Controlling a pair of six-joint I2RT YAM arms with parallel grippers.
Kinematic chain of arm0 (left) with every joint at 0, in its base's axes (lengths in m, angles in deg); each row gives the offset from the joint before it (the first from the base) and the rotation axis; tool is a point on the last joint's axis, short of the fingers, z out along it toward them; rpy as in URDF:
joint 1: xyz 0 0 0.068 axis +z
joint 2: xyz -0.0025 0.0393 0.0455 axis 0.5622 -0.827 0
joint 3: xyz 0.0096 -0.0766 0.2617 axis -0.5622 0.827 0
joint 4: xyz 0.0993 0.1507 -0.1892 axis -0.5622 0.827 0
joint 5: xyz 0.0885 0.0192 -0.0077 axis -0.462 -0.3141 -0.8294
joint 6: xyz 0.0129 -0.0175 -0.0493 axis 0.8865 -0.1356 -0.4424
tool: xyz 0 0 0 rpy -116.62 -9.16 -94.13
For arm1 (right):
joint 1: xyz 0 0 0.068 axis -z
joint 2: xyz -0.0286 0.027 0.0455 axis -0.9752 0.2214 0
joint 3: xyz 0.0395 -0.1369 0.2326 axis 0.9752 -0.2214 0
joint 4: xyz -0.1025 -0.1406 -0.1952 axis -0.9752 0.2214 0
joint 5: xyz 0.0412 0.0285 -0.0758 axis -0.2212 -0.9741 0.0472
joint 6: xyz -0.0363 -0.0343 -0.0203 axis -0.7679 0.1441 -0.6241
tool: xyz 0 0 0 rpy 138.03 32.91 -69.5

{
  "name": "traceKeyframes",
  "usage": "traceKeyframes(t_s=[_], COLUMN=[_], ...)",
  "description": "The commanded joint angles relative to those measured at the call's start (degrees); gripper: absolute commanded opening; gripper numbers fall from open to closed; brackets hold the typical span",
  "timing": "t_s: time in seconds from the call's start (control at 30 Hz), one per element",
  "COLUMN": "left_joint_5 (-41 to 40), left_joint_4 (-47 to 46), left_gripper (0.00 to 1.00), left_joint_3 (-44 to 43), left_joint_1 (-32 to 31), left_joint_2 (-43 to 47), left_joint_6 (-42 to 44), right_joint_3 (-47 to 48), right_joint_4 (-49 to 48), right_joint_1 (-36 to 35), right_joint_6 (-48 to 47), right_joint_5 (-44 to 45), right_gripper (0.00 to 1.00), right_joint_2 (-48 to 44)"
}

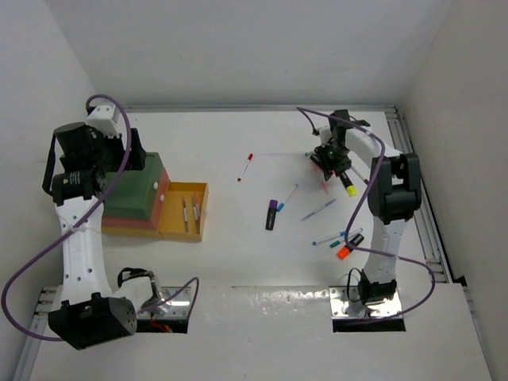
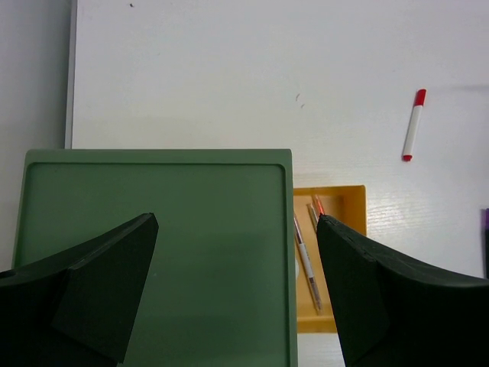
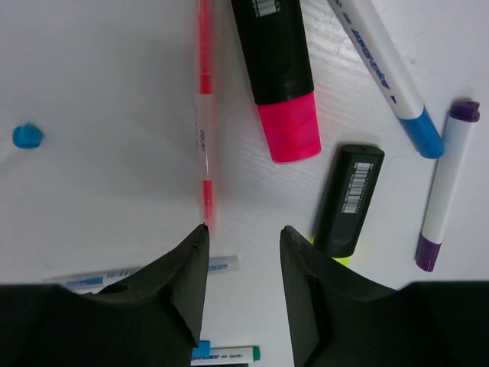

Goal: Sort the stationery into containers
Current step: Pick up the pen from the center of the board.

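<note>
Likely target: thin pink pen (image 3: 205, 115), flat on the white surface (image 3: 99, 76), in the cluster at the far right side. In the right wrist view its long axis runs straight ahead of the right claw (image 3: 243, 248), so the jaws would close across the barrel, which suits a pinch. Offset noted: the pen is not centred in the gap. Its near end sits at the tip of the finger (image 3: 191, 267) on the left of that view, and the rest lies beyond the fingertips. Right claw partly open, bare surface between the jaws, holding nothing. Pink highlighter (image 3: 279, 69) lies just beside the pen, roughly parallel. Judgement: shift sideways toward the pen and advance along it before closing, else a finger lands on the barrel. Right arm plainly nearer. Left claw (image 2: 237, 222) wide open, empty, above the dark green tray (image 2: 153, 183), well apart from the cluster; the yellow tray (image 2: 353, 195) beside it holds three pens.
</note>
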Motion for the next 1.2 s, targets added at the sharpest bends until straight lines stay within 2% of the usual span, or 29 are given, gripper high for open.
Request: traceKeyframes(t_s=[0.0, 0.37, 0.9, 1.0, 1.1, 1.13, 1.17], left_joint_5=[0.15, 0.58, 1.2, 0.94, 1.03, 1.11, 0.85], left_joint_4=[-1.81, -1.72, -1.98, -1.98, -1.98, -1.98, -2.07], left_gripper=[0.92, 0.92, 0.92, 0.92, 0.92, 0.92, 0.92], left_joint_3=[-0.15, -0.59, -0.32, -0.06, 0.03, 0.03, 0.03], left_joint_1=[-0.5, 0.21, 1.0, 1.09, 1.09, 1.09, 1.0], left_joint_2=[0.18, -0.44, -1.41, -1.49, -1.58, -1.58, -1.58], left_joint_6=[-0.7, -1.14, -1.58, -1.32, -1.32, -1.32, -1.32], right_joint_3=[3.53, 4.06, 5.82, 7.05, 7.23, 7.05, 6.44], right_joint_4=[-0.85, -2.95, -3.66, -2.7, -1.9, -1.81, -1.55], right_joint_1=[-0.44, -1.84, -3.87, -3.87, -4.22, -4.39, -4.57], right_joint_6=[-0.16, 1.68, 1.86, 1.95, 2.12, 2.21, 2.47], right_joint_5=[-0.24, -1.03, -0.59, -0.76, -1.11, -1.29, -1.64], right_gripper=[0.43, 0.37, 0.36, 0.29, 0.15, 0.07, 0.03], right_joint_2=[1.73, 4.9, 8.5, 9.55, 9.3, 8.86, 8.33])
